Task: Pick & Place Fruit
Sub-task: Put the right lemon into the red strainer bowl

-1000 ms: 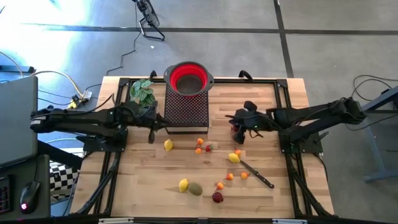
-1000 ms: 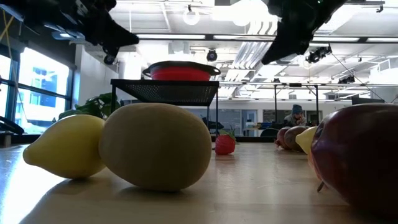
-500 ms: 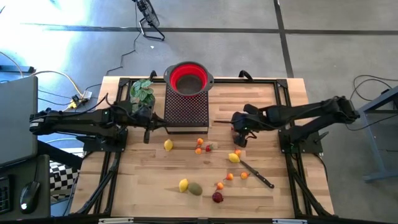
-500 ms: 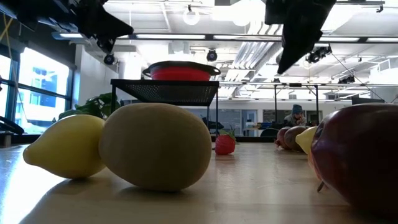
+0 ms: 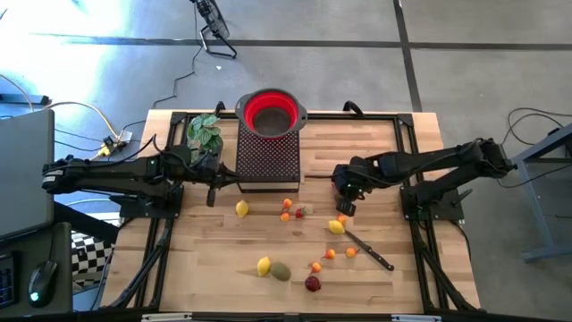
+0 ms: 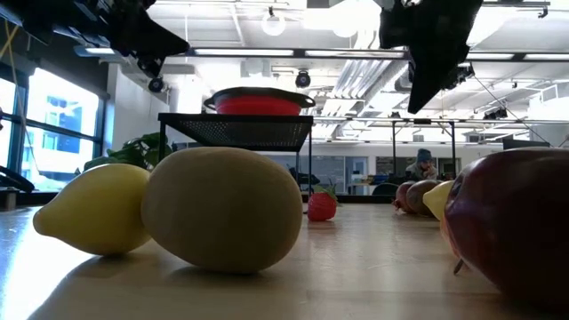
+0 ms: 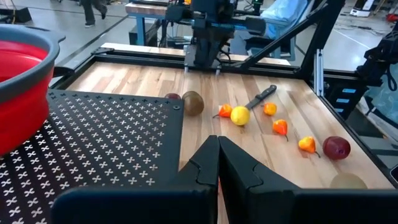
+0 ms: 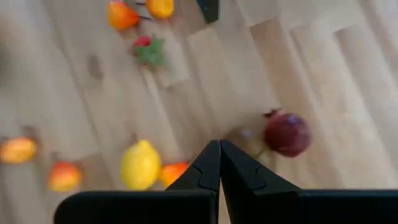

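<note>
While both arms reach in over the pale wooden desk (image 5: 223, 259), the right end effector (image 5: 345, 207) hangs with its fingers pressed together and empty, just at twelve o'clock of a yellow plastic lemon (image 5: 336, 227). The left end effector (image 5: 213, 194), likewise closed on nothing, sits at nine o'clock of the black perforated metal stand (image 5: 268, 156) bearing a red collapsible bowl (image 5: 271, 112). The small toy fruits lie scattered across the desk: another lemon (image 5: 242, 208), a dark red plum (image 5: 313, 283), an olive-green fruit (image 5: 281, 271).
</note>
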Robot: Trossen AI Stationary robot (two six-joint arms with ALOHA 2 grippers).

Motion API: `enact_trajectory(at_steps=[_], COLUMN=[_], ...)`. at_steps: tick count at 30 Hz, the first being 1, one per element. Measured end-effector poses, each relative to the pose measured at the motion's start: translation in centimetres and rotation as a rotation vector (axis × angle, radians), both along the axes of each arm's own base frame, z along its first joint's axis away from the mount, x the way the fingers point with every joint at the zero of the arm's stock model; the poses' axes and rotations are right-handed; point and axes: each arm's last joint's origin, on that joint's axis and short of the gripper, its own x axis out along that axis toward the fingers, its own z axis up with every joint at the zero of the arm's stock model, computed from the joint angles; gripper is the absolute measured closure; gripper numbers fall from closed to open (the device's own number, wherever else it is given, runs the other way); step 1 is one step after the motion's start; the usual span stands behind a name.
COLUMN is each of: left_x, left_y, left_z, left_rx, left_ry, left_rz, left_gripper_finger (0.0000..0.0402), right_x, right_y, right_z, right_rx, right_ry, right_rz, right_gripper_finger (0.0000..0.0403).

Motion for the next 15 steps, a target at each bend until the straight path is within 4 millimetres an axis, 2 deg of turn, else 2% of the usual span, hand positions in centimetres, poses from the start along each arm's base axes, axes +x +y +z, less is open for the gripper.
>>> enact_trajectory(at_steps=[8, 11, 15], left_x=[0.0, 0.0, -0.1], left_y=[0.0, 0.0, 0.0], left_z=[0.0, -0.2, -0.3], left_rx=[0.0, -0.002, -0.002], left_ry=[0.004, 0.021, 0.028], left_rz=[0.001, 0.001, 0.001], left_gripper_finger=[0.0402, 0.0402, 0.0402], right_x=[0.0, 0.0, 0.0], right_y=[0.7, 1.1, 1.5], right_z=[0.0, 0.1, 0.1], right_rx=[0.091, 0.098, 0.096], right_ry=[-0.005, -0.012, -0.012], right_rz=[-0.026, -0.007, 0.016], right_gripper_finger=[0.0385, 0.0352, 0.0283])
